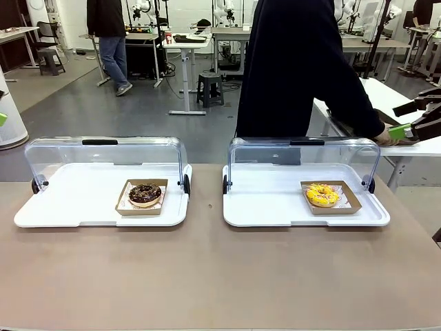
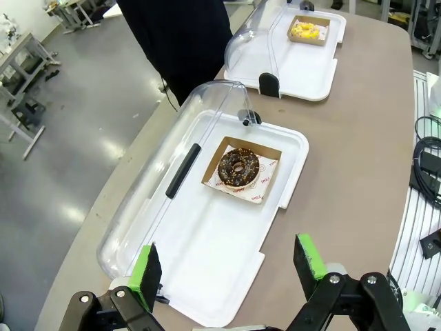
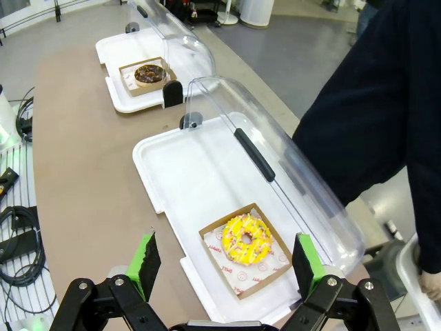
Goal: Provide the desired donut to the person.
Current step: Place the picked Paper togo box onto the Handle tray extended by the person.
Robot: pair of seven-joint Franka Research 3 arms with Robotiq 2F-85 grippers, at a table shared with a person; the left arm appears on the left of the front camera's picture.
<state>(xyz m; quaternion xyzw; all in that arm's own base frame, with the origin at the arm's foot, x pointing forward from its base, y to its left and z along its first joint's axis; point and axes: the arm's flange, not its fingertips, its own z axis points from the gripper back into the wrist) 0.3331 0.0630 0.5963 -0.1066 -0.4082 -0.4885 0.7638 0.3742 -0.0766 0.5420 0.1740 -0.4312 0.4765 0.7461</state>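
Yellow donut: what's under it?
The yellow donut sits on printed white paper in a brown cardboard tray, on the white display tray. The paper directly beneath the donut is covered.

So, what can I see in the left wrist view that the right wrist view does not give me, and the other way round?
Left wrist view only: the left claw, open, above the near end of the tray holding the chocolate donut.

Right wrist view only: the right claw, open, above the yellow donut in its cardboard tray, plus the person's hand at the picture's edge.

Both share: the brown table, both white trays with clear lids raised, both donuts, and the person's dark sweatshirt.
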